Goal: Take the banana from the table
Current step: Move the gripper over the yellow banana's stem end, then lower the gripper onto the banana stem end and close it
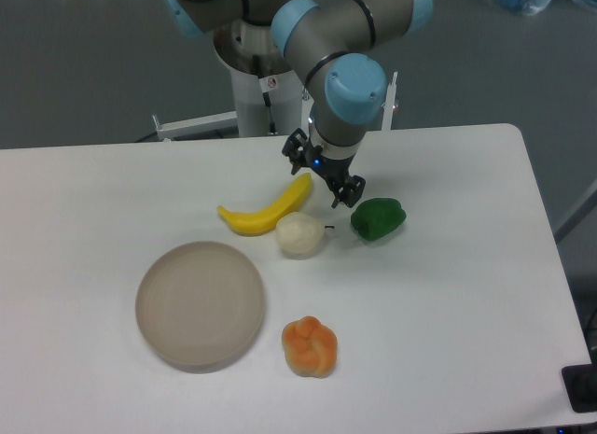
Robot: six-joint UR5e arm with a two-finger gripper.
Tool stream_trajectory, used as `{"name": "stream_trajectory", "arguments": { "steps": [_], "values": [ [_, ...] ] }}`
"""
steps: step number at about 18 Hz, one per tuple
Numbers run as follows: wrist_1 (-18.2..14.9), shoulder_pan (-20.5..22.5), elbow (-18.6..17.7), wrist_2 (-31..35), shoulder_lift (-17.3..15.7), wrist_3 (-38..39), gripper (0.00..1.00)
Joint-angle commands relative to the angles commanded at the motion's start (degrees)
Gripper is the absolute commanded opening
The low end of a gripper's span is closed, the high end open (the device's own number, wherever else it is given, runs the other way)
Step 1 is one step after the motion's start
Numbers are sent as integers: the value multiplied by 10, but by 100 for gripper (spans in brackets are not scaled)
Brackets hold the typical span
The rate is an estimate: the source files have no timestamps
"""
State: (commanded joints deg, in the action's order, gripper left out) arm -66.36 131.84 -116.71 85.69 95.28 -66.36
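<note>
Hovering over the upper tip of the banana [266, 210], the gripper [324, 177] hangs above the table [466, 303] with nothing between its jaws; they are spread wide open. The banana lies flat, its upper end just beside the white pear [298, 234], the green pepper [377, 218] near. A clean grasp probably means shifting toward the banana's middle, turning the jaws across its width, and descending clear of the pear.
</note>
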Motion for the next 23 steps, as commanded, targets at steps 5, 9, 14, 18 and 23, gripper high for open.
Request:
{"name": "stream_trajectory", "arguments": {
  "steps": [5,9,14,18,23],
  "values": [
    [6,-4,-29,-1,-21,27,100],
    [6,-6,-33,-3,-27,61,100],
    [52,-11,-40,-13,-20,99,100],
    [62,-11,-55,3,-11,81,100],
    [96,-11,-76,6,4,80,100]
  ]
}}
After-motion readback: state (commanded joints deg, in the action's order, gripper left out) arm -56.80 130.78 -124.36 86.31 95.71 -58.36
